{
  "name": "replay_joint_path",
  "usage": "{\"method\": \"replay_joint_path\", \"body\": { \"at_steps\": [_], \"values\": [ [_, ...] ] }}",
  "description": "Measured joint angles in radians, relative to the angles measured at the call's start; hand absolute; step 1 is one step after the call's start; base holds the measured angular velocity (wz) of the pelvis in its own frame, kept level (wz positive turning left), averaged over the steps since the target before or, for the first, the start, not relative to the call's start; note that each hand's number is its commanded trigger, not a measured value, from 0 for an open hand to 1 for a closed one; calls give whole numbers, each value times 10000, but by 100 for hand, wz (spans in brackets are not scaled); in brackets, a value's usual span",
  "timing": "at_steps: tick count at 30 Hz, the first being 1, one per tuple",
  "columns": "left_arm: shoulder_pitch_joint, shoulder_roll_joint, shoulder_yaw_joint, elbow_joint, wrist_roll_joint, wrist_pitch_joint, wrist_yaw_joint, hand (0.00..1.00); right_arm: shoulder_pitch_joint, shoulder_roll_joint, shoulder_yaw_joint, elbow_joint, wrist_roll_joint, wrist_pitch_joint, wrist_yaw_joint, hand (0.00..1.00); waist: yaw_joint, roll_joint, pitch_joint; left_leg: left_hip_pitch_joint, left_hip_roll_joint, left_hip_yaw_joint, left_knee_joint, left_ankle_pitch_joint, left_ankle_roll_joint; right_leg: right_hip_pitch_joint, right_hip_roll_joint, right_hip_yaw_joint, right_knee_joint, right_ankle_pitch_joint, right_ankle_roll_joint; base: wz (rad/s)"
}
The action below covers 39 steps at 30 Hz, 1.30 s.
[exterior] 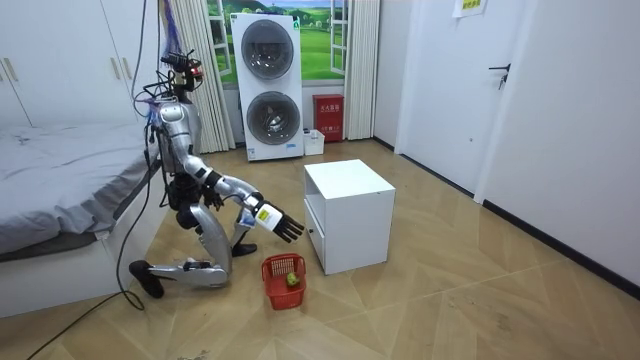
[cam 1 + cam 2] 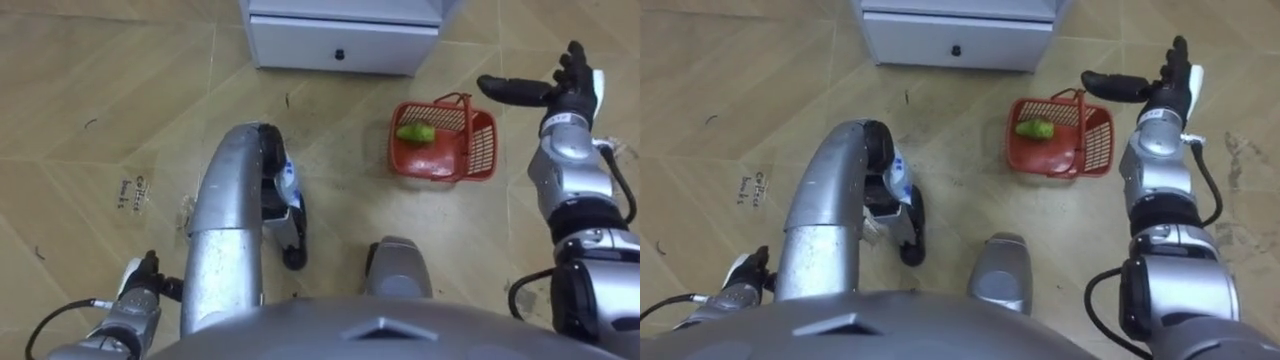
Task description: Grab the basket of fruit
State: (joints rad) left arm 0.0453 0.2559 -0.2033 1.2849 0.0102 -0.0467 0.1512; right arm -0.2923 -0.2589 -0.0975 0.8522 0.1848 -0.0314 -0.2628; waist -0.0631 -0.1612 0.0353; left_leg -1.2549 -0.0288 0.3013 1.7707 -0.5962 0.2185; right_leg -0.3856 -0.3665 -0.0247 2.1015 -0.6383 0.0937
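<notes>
The basket sits on the floor just in front of the white cabinet, to the robot's right, with one green fruit lying in it. The robot kneels between the bed and the cabinet. Its right hand is released, fingers straight and thumb spread, held out near the basket's far right side and not touching it. The left hand hangs low by the floor at the robot's left; it is released.

The basket looks like thin red plastic mesh, so likely light and a little flexible, with only the one fruit for load. The fruit may roll if the basket tips. The handle stands up over the rim and is the natural place to take hold: hook it near its middle so the basket hangs level. Gripping the mesh wall would probably bend it.

A dark scrawl marks the floor, and a small sign hangs on the wall; neither can be read
</notes>
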Motion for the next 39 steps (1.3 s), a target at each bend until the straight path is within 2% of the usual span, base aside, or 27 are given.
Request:
{"method": "replay_joint_path", "body": {
  "at_steps": [3, 8, 11, 12, 13, 17, 20, 21, 29, 32, 36, 39],
  "values": [
    [53, 3, -111, 81, -43, -64, -31, 0, -16, -28, 10, -43, 15, -5, 153, 0, 67, 41, -12, -126, 147, 28, 34, 65, -89, -249, 6, 109, 176, -57, -100, -10],
    [119, -1, -360, 101, -205, -63, -43, 0, -21, -181, 449, -31, 11, -11, 275, 0, 156, 96, -3, -285, 327, 250, 66, 194, -343, -652, -20, 515, 748, -161, -109, -3],
    [141, 31, -490, 135, -205, -65, -42, 0, -32, -229, 761, -4, 25, -19, 357, 0, 161, 152, 1, -506, 440, 257, 159, 353, -672, -900, -105, 559, 1267, -239, -221, 0],
    [217, 34, -574, 137, -205, -63, -45, 0, -31, -231, 870, -2, 3, -24, 364, 0, 157, 145, 4, -640, 481, 245, 333, 378, -848, -897, -127, 561, 1558, -392, -294, -9],
    [236, -158, -750, 120, -218, -47, -74, 0, -104, -386, 992, 10, 19, -30, 374, 0, 199, 333, 103, -839, 563, 54, 428, 437, -1070, -1007, 123, 582, 1747, -428, -349, -11],
    [478, -249, -975, 111, -229, -48, -457, 0, -124, -447, 1288, 89, 55, -32, 368, 0, 185, 394, 110, -1171, 484, -172, 185, 743, -1591, -1507, 348, 784, 1982, -489, -336, -10],
    [495, -248, -976, 111, -625, -39, -667, 0, -231, -566, 1296, 332, 74, -72, 368, 0, 183, 411, 100, -1159, 399, -279, 137, 791, -1682, -1516, 373, 759, 1961, -494, -319, 1],
    [490, -247, -977, 88, -768, -58, -763, 0, -361, -629, 1309, 573, 101, -97, 373, 0, 184, 461, 71, -1187, 323, -320, 129, 805, -1709, -1532, 353, 761, 1962, -495, -317, 0],
    [334, -226, -1350, -93, -1111, -64, -938, 0, -497, -672, 1649, 1431, 85, -105, 725, 0, 394, 507, 76, -1233, 354, -314, 162, 775, -1650, -1592, 332, 768, 1988, -499, -312, 0],
    [347, -227, -1358, -98, -1205, -49, -952, 0, -506, -674, 1642, 1449, 109, -106, 762, 0, 470, 622, 84, -1325, 368, -307, 159, 775, -1651, -1748, 341, 782, 1990, -500, -309, 0],
    [337, -227, -1354, -138, -1375, -43, -967, 0, -610, -771, 1641, 1539, 380, -107, 1051, 0, 567, 935, 88, -1513, 402, -252, 140, 776, -1652, -1949, 323, 819, 2013, -508, -293, 0],
    [331, -221, -1357, -201, -1375, -46, -1009, 0, -628, -810, 1642, 1680, 502, -107, 1145, 0, 713, 937, 96, -1512, 381, -87, 11, 791, -1675, -2104, 163, 905, 2011, -508, -293, 4]
  ]
}}
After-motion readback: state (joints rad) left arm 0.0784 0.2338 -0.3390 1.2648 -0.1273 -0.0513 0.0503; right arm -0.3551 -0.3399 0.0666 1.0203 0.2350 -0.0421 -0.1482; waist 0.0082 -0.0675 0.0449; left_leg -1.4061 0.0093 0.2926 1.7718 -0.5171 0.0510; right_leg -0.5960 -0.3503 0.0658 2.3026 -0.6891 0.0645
